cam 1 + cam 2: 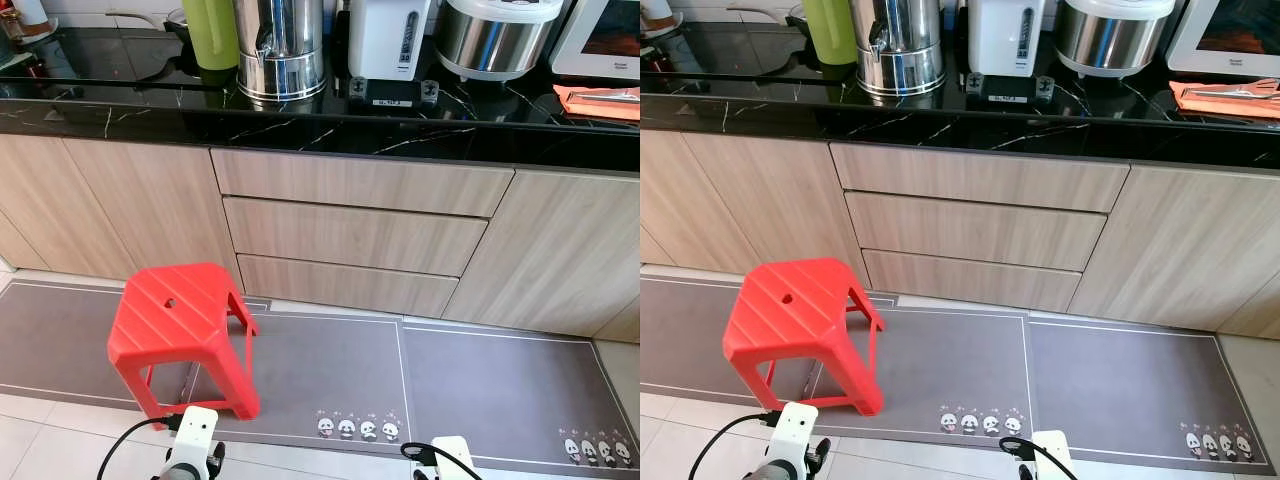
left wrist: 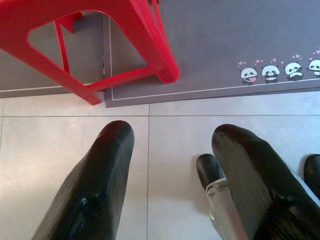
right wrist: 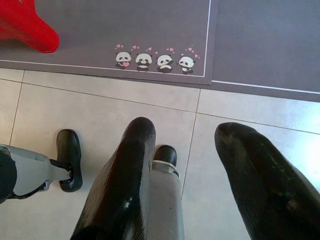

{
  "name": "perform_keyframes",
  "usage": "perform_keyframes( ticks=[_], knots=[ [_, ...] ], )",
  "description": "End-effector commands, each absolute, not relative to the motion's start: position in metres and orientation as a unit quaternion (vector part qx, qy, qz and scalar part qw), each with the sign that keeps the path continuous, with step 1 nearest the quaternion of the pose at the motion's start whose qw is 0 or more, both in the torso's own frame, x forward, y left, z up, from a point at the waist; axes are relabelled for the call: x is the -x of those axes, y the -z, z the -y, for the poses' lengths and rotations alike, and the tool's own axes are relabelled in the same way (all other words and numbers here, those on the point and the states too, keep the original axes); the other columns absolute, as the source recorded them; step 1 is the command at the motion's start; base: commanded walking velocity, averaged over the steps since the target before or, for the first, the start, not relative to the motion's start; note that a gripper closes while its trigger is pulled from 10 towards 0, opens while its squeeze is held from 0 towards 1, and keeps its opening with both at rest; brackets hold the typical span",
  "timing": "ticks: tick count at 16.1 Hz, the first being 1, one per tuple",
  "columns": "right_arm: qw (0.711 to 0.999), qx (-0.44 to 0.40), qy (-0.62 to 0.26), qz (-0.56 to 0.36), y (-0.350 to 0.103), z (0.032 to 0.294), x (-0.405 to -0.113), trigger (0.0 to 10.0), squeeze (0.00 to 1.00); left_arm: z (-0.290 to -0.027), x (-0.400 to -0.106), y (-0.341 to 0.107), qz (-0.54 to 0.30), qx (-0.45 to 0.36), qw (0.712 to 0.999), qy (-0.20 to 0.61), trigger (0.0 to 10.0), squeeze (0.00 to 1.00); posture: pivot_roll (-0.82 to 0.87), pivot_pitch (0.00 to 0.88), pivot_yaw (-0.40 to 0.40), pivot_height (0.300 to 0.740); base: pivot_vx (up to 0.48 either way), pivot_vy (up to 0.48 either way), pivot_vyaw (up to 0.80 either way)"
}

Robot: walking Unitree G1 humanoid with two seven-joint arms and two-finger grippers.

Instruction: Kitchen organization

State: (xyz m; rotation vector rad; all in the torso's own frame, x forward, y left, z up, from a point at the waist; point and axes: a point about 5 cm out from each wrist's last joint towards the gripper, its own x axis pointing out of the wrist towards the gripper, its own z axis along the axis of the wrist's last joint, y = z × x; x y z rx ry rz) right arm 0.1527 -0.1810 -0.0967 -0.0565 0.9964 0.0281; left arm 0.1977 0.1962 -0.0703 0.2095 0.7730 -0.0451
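We locate the red stool (image 1: 180, 335) on the grey mat (image 1: 480, 385), near the three-drawer stack (image 1: 350, 240) of the wood cabinets. On the black counter (image 1: 120, 110) above, the steel urn (image 1: 280, 50), green jug (image 1: 212, 35) and white kettle (image 1: 388, 35) are cut off at the frame top. We see both arms hanging low over the tiled floor (image 3: 100, 100): left gripper (image 2: 170, 137) and right gripper (image 3: 185, 132) each hold nothing, fingers spread apart.
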Motion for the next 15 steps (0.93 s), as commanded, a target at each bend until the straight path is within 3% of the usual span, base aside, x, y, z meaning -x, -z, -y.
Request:
perform_keyframes(
  ticks=[1, 5, 8, 15],
  knots=[
    [0.878, -0.119, 0.092, -0.454, 0.093, 0.194, -0.158, 10.0, 0.00, -0.184, -0.224, 0.062, -0.425, -0.128, 0.893, 0.077, 10.0, 0.00, -0.02, 0.000, 0.038, 0.740, 0.000, 0.000, 0.00],
    [0.878, -0.119, 0.092, -0.454, 0.093, 0.194, -0.158, 10.0, 0.00, -0.184, -0.224, 0.062, -0.425, -0.128, 0.893, 0.077, 10.0, 0.00, -0.02, 0.000, 0.038, 0.740, 0.000, 0.000, 0.00],
    [0.863, -0.112, 0.097, -0.484, 0.100, 0.220, -0.124, 10.0, 0.00, -0.190, -0.225, 0.060, -0.416, -0.119, 0.899, 0.066, 10.0, 0.00, 0.02, 0.000, 0.054, 0.740, 0.000, 0.000, 0.00],
    [0.865, -0.122, 0.072, -0.481, 0.103, 0.193, -0.128, 10.0, 0.00, -0.193, -0.226, 0.060, -0.421, -0.110, 0.899, 0.056, 10.0, 0.00, 0.04, 0.000, 0.042, 0.740, 0.000, 0.000, 0.00]
  ],
)
